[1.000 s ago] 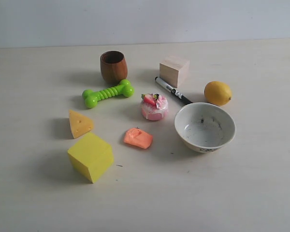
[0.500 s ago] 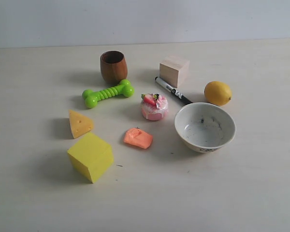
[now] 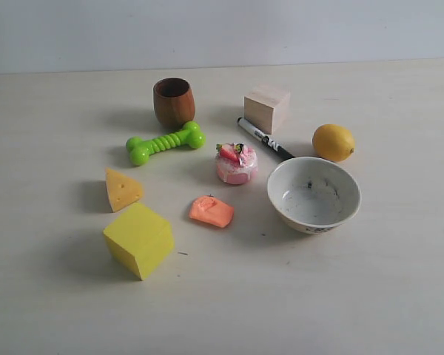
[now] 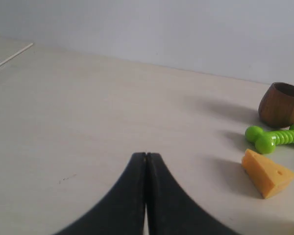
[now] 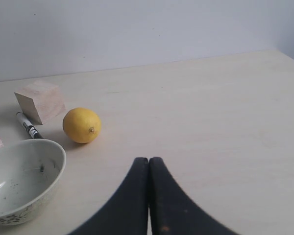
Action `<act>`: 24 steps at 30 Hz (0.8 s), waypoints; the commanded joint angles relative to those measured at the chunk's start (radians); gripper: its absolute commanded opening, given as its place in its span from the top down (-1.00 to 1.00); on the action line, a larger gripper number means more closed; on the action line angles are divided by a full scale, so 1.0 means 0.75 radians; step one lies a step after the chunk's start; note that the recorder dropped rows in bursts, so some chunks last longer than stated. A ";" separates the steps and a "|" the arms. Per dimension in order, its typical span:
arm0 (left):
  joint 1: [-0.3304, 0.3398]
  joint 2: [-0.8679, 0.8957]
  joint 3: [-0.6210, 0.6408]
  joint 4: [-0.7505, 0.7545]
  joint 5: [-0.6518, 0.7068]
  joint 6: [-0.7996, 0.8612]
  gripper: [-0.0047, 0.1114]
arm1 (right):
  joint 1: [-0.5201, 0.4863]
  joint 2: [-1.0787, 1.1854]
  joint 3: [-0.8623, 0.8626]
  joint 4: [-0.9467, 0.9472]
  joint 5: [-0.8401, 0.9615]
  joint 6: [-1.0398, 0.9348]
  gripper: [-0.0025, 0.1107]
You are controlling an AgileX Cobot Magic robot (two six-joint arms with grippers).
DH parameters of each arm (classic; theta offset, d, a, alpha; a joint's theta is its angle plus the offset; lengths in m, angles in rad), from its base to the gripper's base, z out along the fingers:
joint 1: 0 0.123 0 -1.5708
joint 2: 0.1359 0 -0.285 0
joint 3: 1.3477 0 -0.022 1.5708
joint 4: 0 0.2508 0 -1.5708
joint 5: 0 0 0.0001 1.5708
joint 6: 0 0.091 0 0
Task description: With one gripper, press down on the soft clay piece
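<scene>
The soft clay piece (image 3: 212, 211), a matte orange-salmon slab with an uneven top, lies near the middle of the pale bench (image 3: 318, 296), between the yellow cube (image 3: 139, 239) and the white bowl (image 3: 314, 194), whose printing is too small to read. Both the left hand (image 4: 146, 155) and the right hand (image 5: 148, 159) have their fingers pressed together; a plain pale wall (image 3: 222, 29) backs the far edge
</scene>
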State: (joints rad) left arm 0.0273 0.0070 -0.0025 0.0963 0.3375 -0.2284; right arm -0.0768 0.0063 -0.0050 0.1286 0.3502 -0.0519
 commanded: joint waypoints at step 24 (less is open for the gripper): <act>-0.082 -0.009 0.003 -0.032 0.026 0.092 0.92 | -0.006 -0.008 0.007 0.000 -0.007 0.001 0.96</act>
State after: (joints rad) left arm -0.0284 0.0070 -0.0004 0.0836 0.3656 -0.1649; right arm -0.0768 0.0063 -0.0050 0.1286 0.3502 -0.0519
